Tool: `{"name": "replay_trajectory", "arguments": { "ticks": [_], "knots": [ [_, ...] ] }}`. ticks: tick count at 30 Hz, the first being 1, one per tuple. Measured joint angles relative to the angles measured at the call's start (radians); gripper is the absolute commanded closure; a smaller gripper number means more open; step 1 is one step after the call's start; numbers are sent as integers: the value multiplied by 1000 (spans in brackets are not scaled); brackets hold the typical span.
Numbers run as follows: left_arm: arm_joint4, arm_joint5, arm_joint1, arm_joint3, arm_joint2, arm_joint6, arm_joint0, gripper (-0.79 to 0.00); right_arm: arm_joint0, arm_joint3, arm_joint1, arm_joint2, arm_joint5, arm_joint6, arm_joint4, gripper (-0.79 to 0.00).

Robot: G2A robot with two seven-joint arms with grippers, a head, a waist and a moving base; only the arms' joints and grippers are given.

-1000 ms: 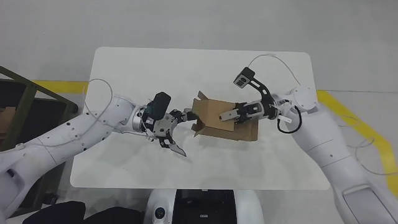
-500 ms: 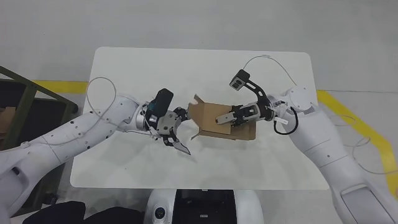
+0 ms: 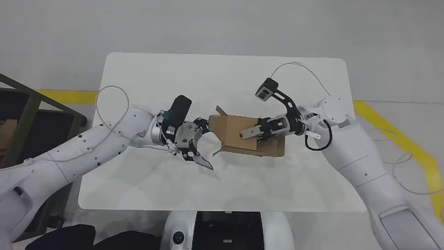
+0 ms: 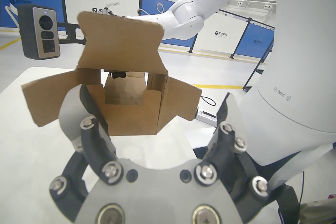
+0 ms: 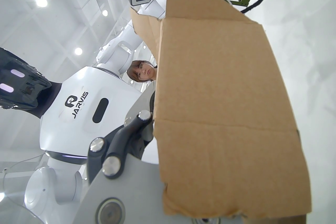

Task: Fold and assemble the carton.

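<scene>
The carton (image 3: 250, 139) lies on its side at the middle of the worktop (image 3: 139, 76), long axis running left to right in the top view. Its open mouth faces the frame's left. The right hand (image 3: 251, 132) comes in from the right and lies along the carton's top wall. It appears clamped on that wall, since the left wrist view shows a dark fingertip just under the top panel inside the box. That hold most likely keeps the tube squared up and pinned so the mouth stays presented for folding. At the mouth nothing is closed yet. The upper flap (image 4: 118, 43) stands up and the side flaps (image 4: 44, 101) splay outward, leaving the hollow inside plainly open. The left hand (image 3: 199, 147) sits just left of the mouth with its jaws spread wide and nothing between them. In its own wrist view (image 4: 150, 101) one finger overlaps the left side flap, though whether it touches cannot be told. That spread, head-on placement suits pushing the side flaps inward first, before the upper flap comes down over them.
</scene>
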State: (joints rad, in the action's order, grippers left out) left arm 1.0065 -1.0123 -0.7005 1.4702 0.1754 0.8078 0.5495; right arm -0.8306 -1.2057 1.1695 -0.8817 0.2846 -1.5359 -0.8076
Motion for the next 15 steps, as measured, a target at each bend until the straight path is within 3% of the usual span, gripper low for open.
{"name": "replay_trajectory", "arguments": {
  "ticks": [5, 10, 12, 13, 14, 15],
  "knots": [
    [-47, 0, -1, -57, -5, 0, -31, -382, -1, -3, 0, 0, 0, 0, -2, 0],
    [-56, 0, -14, -96, -6, 0, -41, -379, -1, -3, 0, 3, 0, 0, -3, 0],
    [-55, 0, -21, -102, -5, 0, -41, -440, -1, -2, 0, 2, 0, 0, -5, 0],
    [-54, 0, -26, -106, -5, 0, -40, -533, 0, 0, 0, 1, 0, 0, -7, 0],
    [-54, 0, -30, -109, -5, 0, -39, -742, 0, 3, 0, -1, 0, 0, -8, 0],
    [-54, 0, -33, -113, -5, 0, -38, -785, 0, 5, 0, -4, 0, 0, -9, 0]
  ]
}}
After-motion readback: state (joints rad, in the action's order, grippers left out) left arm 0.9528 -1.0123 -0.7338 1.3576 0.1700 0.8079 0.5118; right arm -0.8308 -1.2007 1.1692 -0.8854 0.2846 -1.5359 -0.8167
